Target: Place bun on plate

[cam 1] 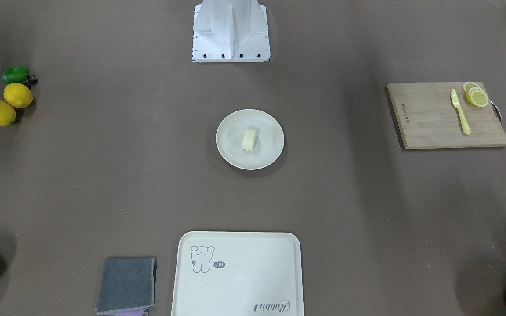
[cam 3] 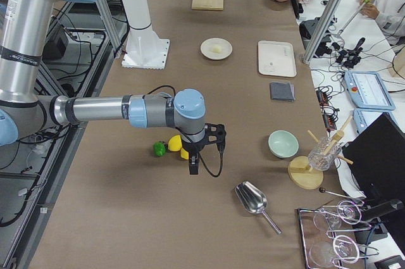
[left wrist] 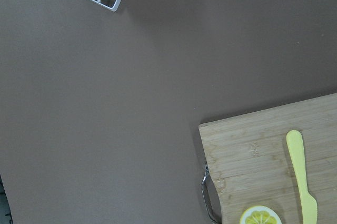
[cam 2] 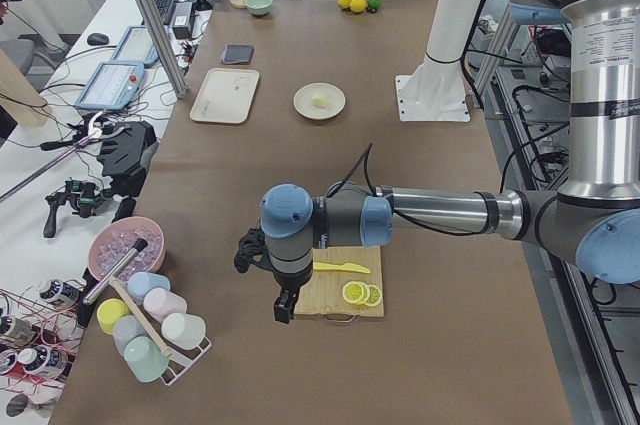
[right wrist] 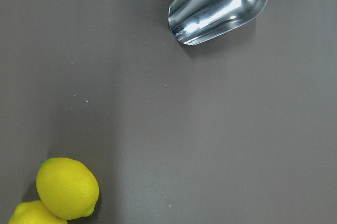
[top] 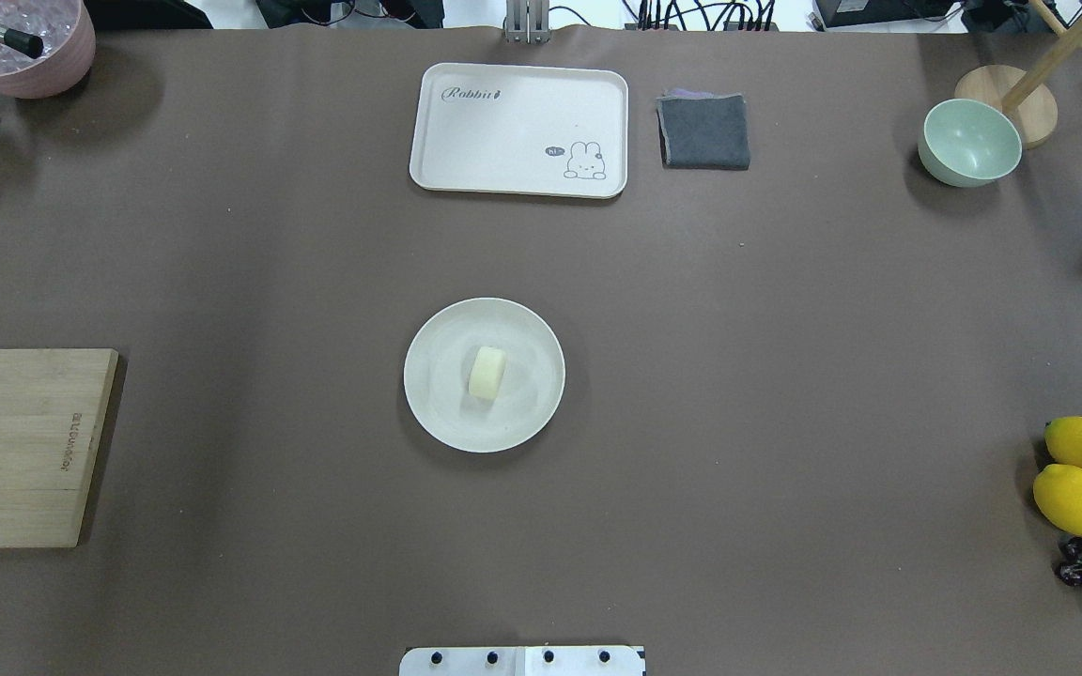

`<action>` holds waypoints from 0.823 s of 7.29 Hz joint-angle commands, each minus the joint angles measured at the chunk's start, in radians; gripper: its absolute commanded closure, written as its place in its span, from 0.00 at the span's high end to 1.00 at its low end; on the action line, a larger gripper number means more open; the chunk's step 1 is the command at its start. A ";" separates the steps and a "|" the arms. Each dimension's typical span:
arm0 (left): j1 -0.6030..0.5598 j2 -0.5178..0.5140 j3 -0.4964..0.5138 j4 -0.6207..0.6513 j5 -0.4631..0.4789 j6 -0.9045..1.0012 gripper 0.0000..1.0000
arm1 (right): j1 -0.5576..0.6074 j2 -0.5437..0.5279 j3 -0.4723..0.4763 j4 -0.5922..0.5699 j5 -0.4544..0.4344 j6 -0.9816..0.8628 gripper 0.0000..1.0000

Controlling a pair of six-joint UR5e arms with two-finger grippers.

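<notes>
The pale cream bun lies on its side near the middle of the round cream plate, at the table's centre. In the side views the bun is a small pale lump on that plate. No gripper is near it. My left gripper hangs by the cutting board at the table's left end. My right gripper hangs by the lemons at the right end. Both are open.
A cream tray and a grey cloth lie on the far side. A wooden board carries lemon slices and a yellow knife. Two lemons, a green bowl and a metal scoop sit at the right end.
</notes>
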 commanded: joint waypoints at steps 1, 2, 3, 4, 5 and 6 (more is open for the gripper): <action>0.000 0.030 0.058 -0.124 -0.005 -0.002 0.97 | 0.000 0.000 0.000 0.000 0.000 0.000 1.00; -0.001 0.031 0.055 -0.122 -0.007 0.000 0.98 | 0.000 0.000 0.000 0.000 0.000 0.000 1.00; -0.001 0.034 0.059 -0.125 -0.007 0.000 0.98 | 0.000 0.000 0.000 0.000 0.000 0.000 1.00; -0.001 0.034 0.066 -0.126 -0.007 -0.002 0.97 | 0.000 0.000 0.000 0.000 0.000 0.000 1.00; -0.001 0.034 0.063 -0.128 -0.007 0.000 0.97 | 0.000 0.000 0.000 0.000 0.000 0.000 1.00; -0.001 0.034 0.065 -0.128 -0.007 -0.002 0.97 | 0.000 0.000 0.000 0.000 0.000 0.000 1.00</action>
